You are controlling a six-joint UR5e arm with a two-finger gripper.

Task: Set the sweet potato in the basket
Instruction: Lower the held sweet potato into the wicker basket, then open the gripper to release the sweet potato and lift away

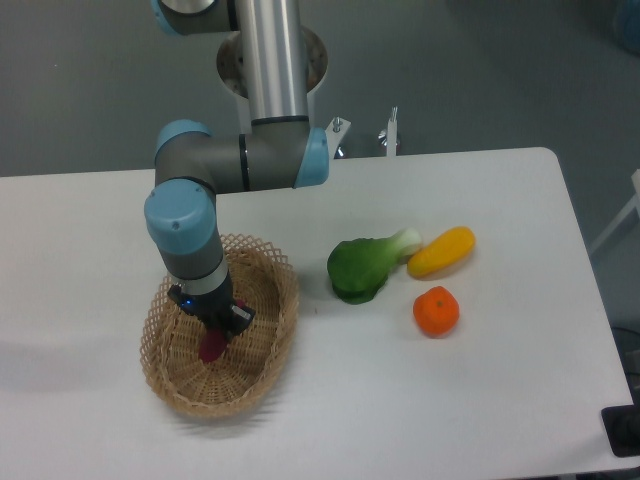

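Note:
The magenta sweet potato (212, 347) hangs nearly level inside the tan wicker basket (268, 345), low over the basket's floor. My gripper (214, 328) reaches down into the basket from above and is shut on the tuber's middle, its far end showing behind the fingers. Whether the tuber rests on the weave I cannot tell.
To the right of the basket lie a green leafy vegetable (362, 265), a yellow squash (441, 251) and a round orange (436, 311). The arm's elbow (240, 160) spans above the basket's far side. The table's right edge runs past the squash.

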